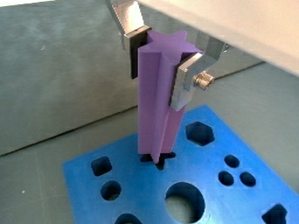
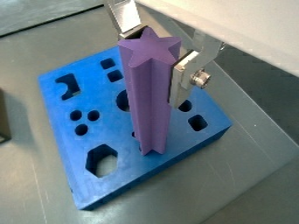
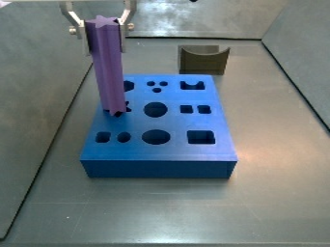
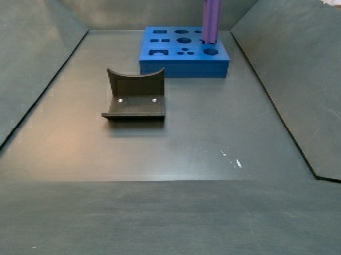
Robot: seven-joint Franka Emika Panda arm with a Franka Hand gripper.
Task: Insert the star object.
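Note:
The star object (image 1: 158, 96) is a tall purple prism with a star-shaped top. It is held upright over the blue block (image 1: 222, 197), with its lower end just above a star-shaped hole near one edge of the block. My gripper (image 1: 162, 59) is shut on the star object near its top, one silver finger on each side. Both also show in a wrist view, the star object (image 2: 149, 101) and my gripper (image 2: 149, 54). In a side view my gripper (image 3: 98, 24) holds the star object (image 3: 110, 72) over the blue block (image 3: 161, 145). In a side view only the star object (image 4: 210, 25) shows, not my gripper.
The blue block (image 4: 184, 55) has several other holes of different shapes, all open. A dark olive block with a curved notch (image 3: 202, 58) stands on the grey floor behind it and also shows in a side view (image 4: 134, 97). Raised grey walls ring the floor.

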